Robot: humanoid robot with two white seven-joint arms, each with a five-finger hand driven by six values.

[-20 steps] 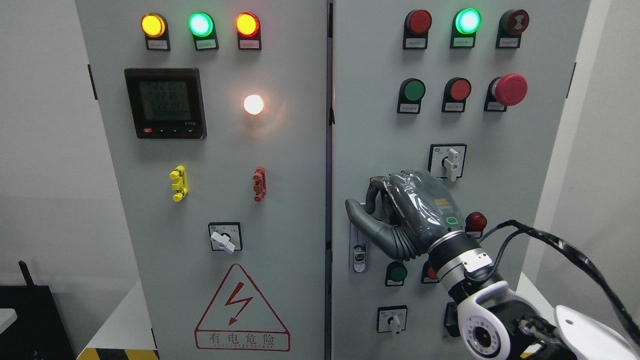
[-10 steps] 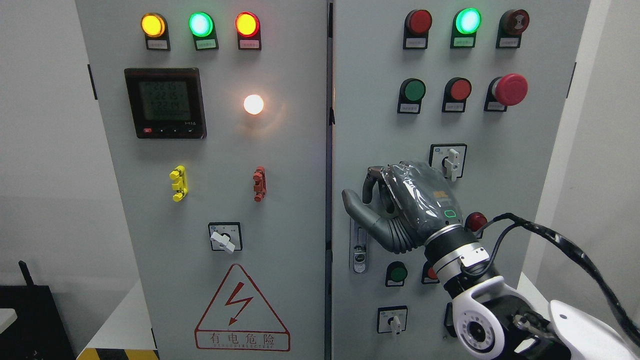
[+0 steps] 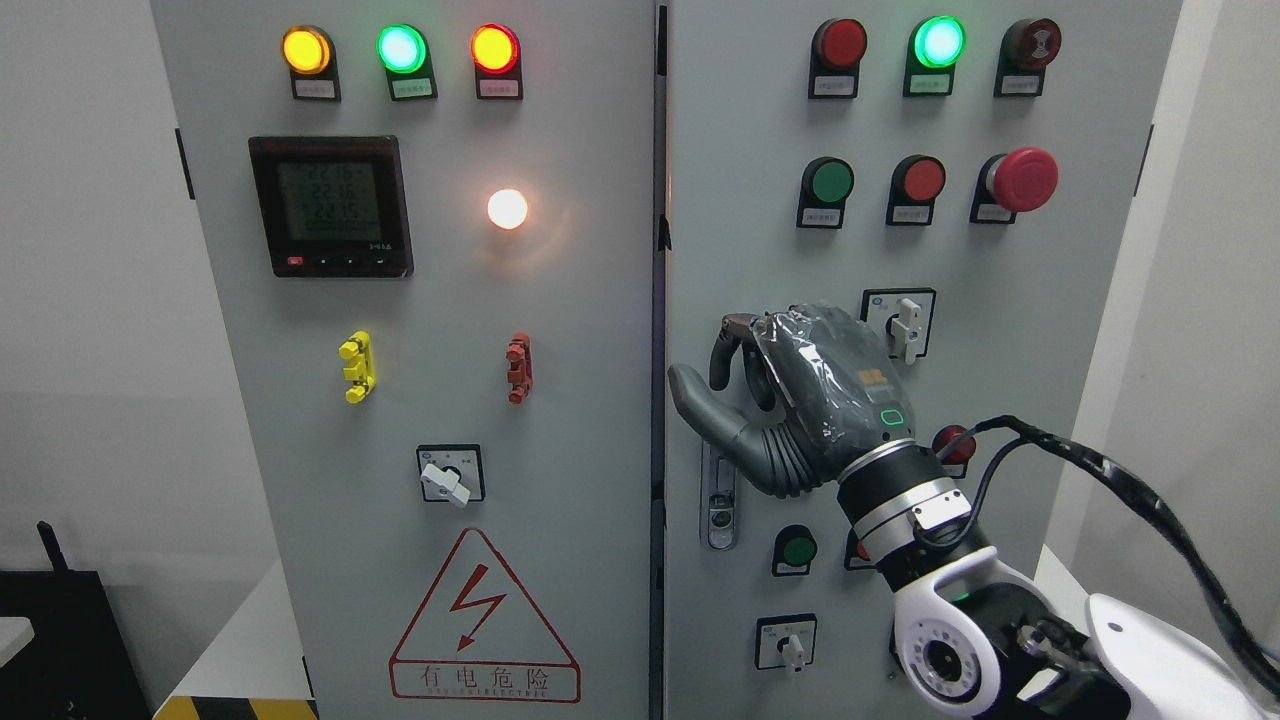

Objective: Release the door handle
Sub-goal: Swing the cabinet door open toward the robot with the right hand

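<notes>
1 slim metal door handle, upright

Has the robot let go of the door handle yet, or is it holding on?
Mostly done. The right hand sits above the door handle, whose lower part shows bare on the closed right door. The fingers are curled, seemingly around nothing, though the handle's top is hidden behind the hand. Left to do: pull the arm clear of the cabinet.
</notes>
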